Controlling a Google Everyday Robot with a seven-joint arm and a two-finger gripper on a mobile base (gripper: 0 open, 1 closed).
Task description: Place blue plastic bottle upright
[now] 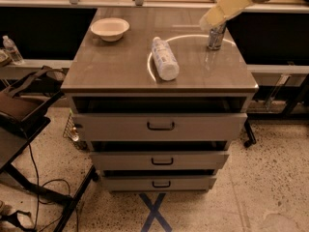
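Only the one camera view is on hand, looking down at a grey drawer cabinet (116,71) on a speckled floor. On its top, the blue plastic bottle (164,58) lies on its side near the middle. Its long axis runs roughly front to back, with the wide round base toward the front edge and the narrower end toward the rear. It is not upright, and nothing touches it.

At the upper right, the gripper (209,21) comes in from the top edge on a pale, tan-covered arm (231,1). It hangs over the rear right part of the top, right at the upper end of a silver metal drink can (216,38), which it partly hides. Whether the gripper is open or closed cannot be told. It is well apart from the bottle.

A white bowl (110,29) sits upright at the rear left of the top, apart from the bottle.

Below the top, three drawers stand slightly pulled out. The top drawer (203,127) is the deepest, and each drawer has a dark handle. A blue tape cross (155,212) marks the floor in front of the cabinet. To the left, a small clear bottle (12,50) stands on a low shelf, and cables (41,185) trail over the floor.
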